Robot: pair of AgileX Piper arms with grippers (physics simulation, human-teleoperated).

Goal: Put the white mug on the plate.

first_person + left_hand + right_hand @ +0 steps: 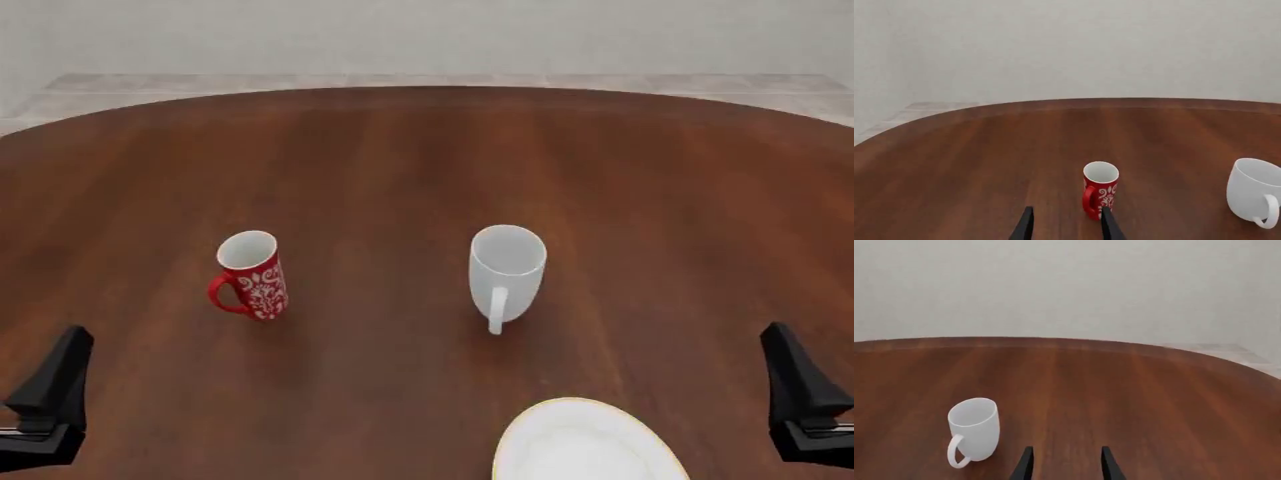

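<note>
The white mug [507, 272] stands upright beyond the plate [587, 445], apart from it. Left gripper [1066, 225] and right gripper [1066, 465] hover spread, holding nothing.

The white mug [507, 268] stands upright near the middle of the table [427, 150], its handle turned toward the arms' side. The other mug [251, 274] stands well to its left, about level with it, handle pointing left. The plate [587, 445] lies on the table nearer the arms, just right of the white mug and apart from it; the frame edge cuts it off, so its full extent probably runs further. The left gripper [47, 400] sits at the near left corner, the right gripper [805, 395] at the near right, both apart from everything.
</note>
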